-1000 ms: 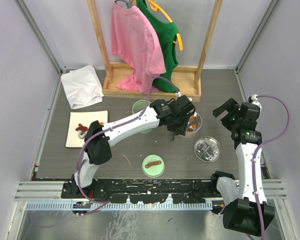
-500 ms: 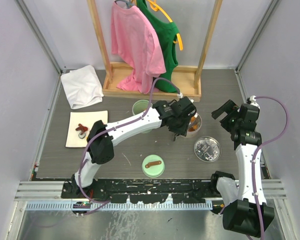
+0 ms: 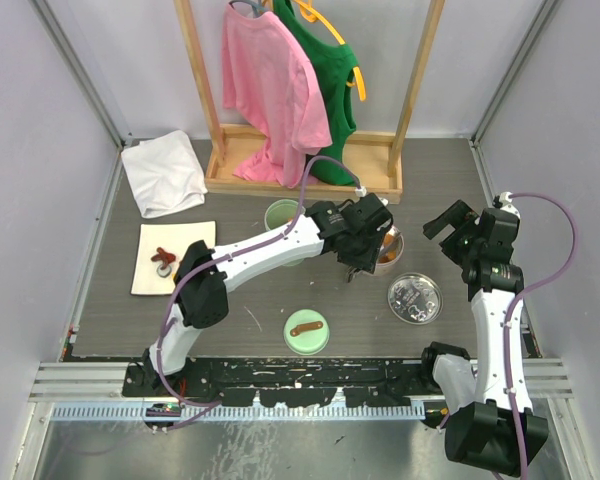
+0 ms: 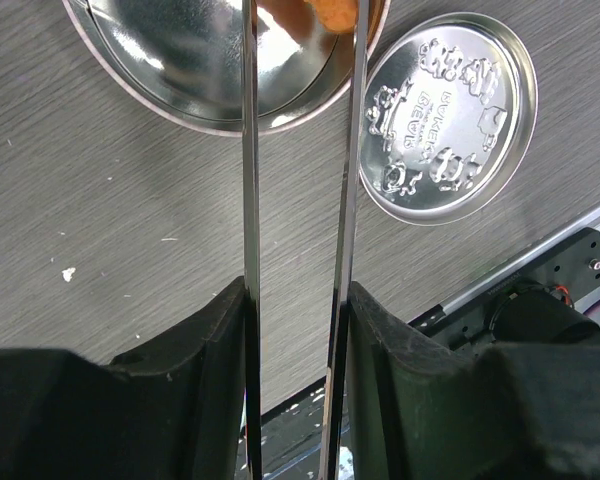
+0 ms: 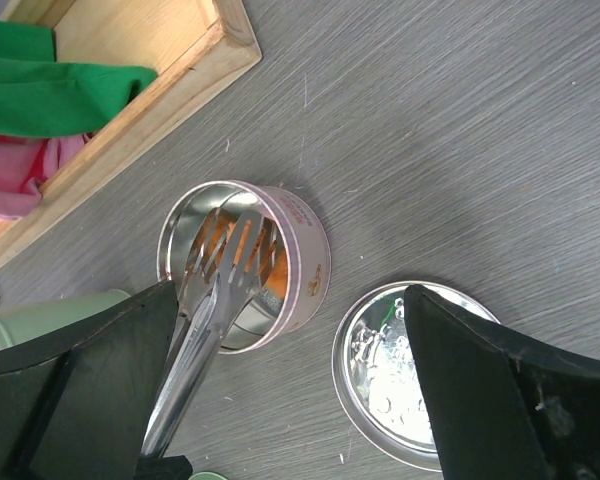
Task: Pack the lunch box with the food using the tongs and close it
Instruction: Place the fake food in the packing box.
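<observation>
Shifted slightly farther since a second earlier, the left gripper [image 3: 363, 248] hung over the round steel lunch box [image 3: 394, 240], right of the surface's [image 3: 260, 290] middle. Left wrist: thin, glossy tongs [image 4: 248, 200] stood slightly spread, with orange food [image 4: 320, 12] seemingly between them. Right wrist: their slotted tips lay inside the lunch box.

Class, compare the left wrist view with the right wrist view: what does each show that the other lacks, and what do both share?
Left wrist only: the left gripper clamped on the tongs, readable lettering on the lid. Right wrist only: the wooden rack base, green and pink clothes, the tongs' slotted tips. Both: the round lunch box, orange food, lid, tongs.
</observation>
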You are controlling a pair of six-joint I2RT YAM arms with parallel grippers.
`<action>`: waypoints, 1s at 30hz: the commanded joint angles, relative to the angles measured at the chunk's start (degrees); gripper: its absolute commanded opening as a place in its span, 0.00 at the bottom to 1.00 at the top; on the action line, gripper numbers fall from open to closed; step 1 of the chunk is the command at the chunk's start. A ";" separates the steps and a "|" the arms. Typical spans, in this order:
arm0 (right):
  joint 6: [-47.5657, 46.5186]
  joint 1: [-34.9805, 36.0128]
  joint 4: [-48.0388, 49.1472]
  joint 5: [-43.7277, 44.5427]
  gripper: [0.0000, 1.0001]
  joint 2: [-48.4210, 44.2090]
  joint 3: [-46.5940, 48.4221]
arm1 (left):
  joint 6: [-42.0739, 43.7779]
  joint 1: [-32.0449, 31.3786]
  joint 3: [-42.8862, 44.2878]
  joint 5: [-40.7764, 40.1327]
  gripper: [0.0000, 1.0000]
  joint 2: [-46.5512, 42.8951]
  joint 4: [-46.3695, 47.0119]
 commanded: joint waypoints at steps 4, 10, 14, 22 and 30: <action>-0.61 -0.14 1.24 -0.78 1.00 -1.13 0.81 | -0.14 0.32 2.45 0.93 0.41 -2.76 3.06; -0.58 -0.13 1.16 -0.36 1.00 -1.07 1.01 | 0.01 0.36 2.22 0.90 0.41 -6.13 3.25; -0.62 -0.16 1.11 -0.03 1.00 -1.07 1.09 | 0.82 0.32 1.74 0.11 0.40 -9.73 2.37; 0.15 -0.13 1.16 -1.30 1.00 -1.26 1.14 | 0.13 2.92 -7.97 -3.38 0.38 -22.40 3.59; 0.50 -0.13 1.44 -6.11 1.00 -0.69 1.94 | -0.12 10.95 -17.94 -8.12 0.37 -37.27 0.19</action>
